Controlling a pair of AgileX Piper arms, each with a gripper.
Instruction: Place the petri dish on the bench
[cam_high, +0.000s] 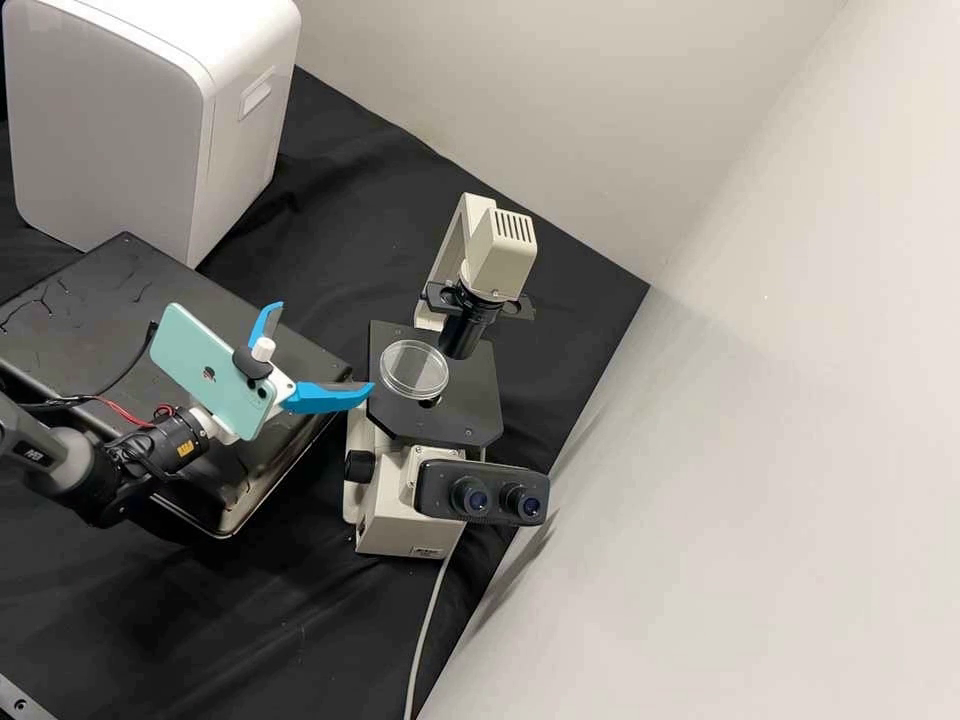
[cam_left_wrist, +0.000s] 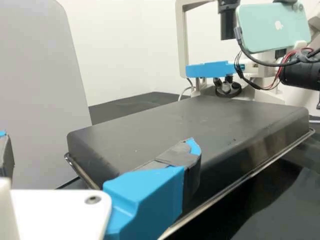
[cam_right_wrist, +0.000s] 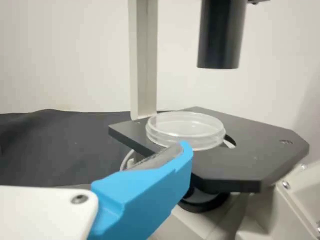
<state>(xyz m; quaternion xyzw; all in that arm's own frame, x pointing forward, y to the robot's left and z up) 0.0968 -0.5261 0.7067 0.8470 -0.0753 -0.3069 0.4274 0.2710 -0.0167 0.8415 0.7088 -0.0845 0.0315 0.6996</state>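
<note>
Closing on the dish is the step in hand, judged from how things lie. The petri dish (cam_high: 413, 368) sits flat on the black stage (cam_high: 470, 400) of the microscope (cam_high: 400, 500), under the dark lens tube (cam_high: 462, 335), not yet on the counter (cam_high: 300, 620). The right hand (cam_high: 324, 347) hangs just left of the stage with its fingers wide apart. Its lower finger (cam_right_wrist: 145, 190) has its tip at the stage's left edge, near the dish's rim. Whether it touches, I cannot tell.

To do this well, the fingers should straddle the dish across its full width and stay level with the stage. They should sit low enough to catch the base, since the clear plastic seems to carry a lid that could lift off alone. A light squeeze should do, as the wall is thin and slick. The lift should be small, because the tube hangs close above, and then go out leftward to open black cloth.

The left hand (cam_left_wrist: 95, 150) rests farther left, fingers apart, beside a black tray (cam_left_wrist: 225, 130).
</note>
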